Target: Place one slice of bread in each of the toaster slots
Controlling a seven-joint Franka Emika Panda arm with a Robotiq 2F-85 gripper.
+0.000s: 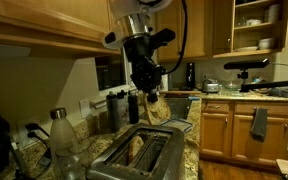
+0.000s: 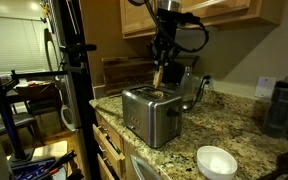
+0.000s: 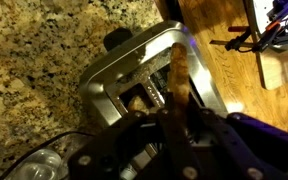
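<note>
though dim, shows in an exterior view the gripper pinched together on the upper edge of a bread slice, held upright just above the toaster. shows also what looks like a second slice already sunk in one of the toaster slots, and a clear bottle near the toaster on the counter. from farther off, in an exterior view, gives the same reading: jaws clamped on the slice, lower edge close over the toaster top but apparently not yet inside, with a white bowl well apart on the granite. from the wrist view, looks straight down along the slice, seen edge-on and roughly in line with the long slots; cannot tell from here which slot lies directly beneath. likely to handle as light, soft and crumbly, prone to bend or tear under a hard squeeze. best held as now, by the top edge only, gently, hanging plumb so the bottom edge enters first. probably needs careful lining up with the narrow opening, since a slice caught on the rim could buckle or break.
</note>
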